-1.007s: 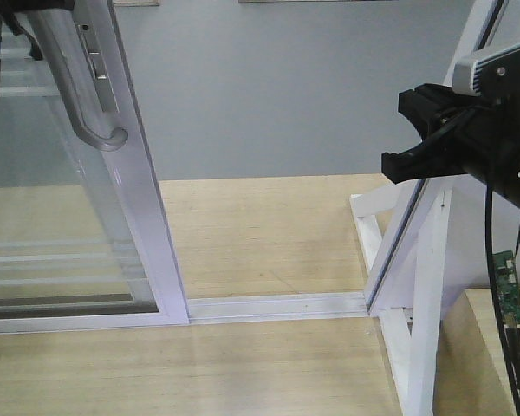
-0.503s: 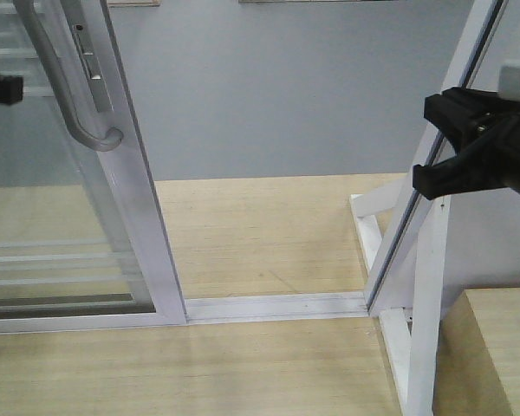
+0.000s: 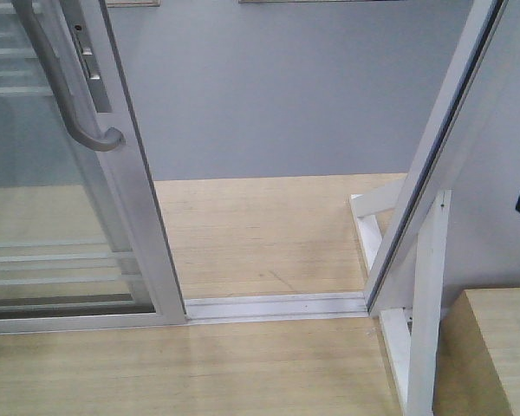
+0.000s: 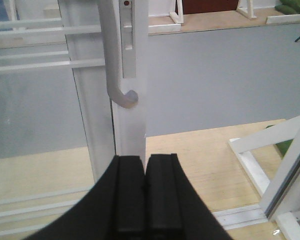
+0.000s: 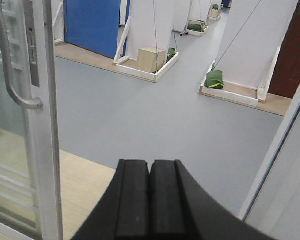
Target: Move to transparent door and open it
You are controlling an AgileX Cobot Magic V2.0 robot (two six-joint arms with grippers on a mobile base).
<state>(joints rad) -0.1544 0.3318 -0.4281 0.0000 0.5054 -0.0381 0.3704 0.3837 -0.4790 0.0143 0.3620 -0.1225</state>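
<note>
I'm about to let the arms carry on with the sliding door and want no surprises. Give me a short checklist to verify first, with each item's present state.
1. Door slid aside, doorway open: ok.
2. Floor track free of objects: ok.
3. Left gripper off the handle: ok, fingers shut, empty, below the handle.
4. Right gripper empty: ok, fingers shut on nothing.
5. Right arm clear of the slanted white frame: cannot tell, only a dark edge shows in the front view.
6. Door fully at its end stop: cannot tell, its left part is out of view.
</note>
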